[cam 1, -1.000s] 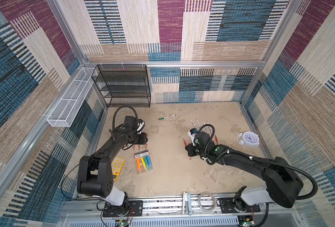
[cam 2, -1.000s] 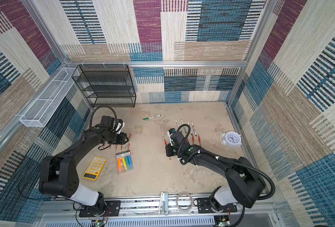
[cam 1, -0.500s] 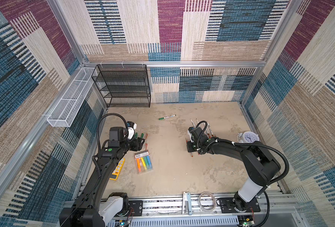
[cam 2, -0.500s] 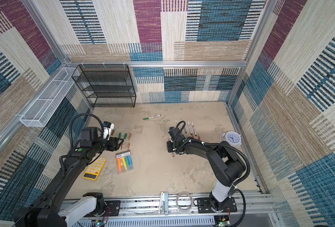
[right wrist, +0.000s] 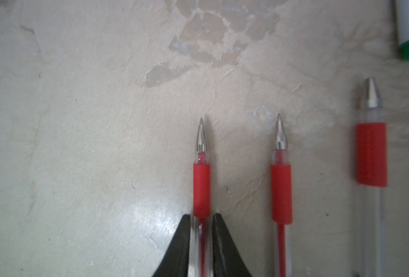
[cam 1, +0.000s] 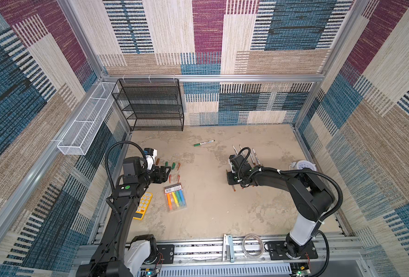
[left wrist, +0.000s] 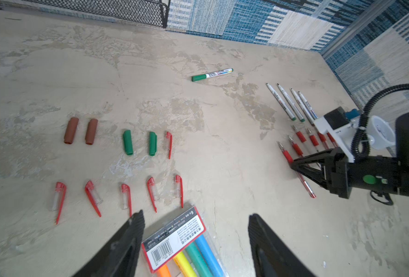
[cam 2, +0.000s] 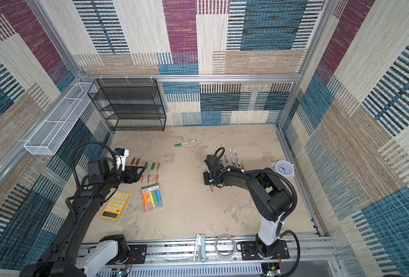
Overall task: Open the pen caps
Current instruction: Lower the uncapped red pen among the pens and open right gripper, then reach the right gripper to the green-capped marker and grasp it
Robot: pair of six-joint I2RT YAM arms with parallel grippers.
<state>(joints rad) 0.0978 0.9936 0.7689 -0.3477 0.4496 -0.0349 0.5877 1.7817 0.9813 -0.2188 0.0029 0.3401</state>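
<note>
Lying inside clear pack (left wrist: 174, 239) (red pen caps (left wrist: 179, 184) nearby): bright highlighters (left wrist: 205, 251).

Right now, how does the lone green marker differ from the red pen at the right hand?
The green marker is capped; the red pen shows a bare metal tip. The green marker's barrel is white with print, the red pen's clear with a red grip. The green marker lies alone; the red pen lies beside other red pens, flanked by the right hand. Both lie flat on the table.

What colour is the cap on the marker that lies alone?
Green; the cap shows best in the left wrist view.
</note>
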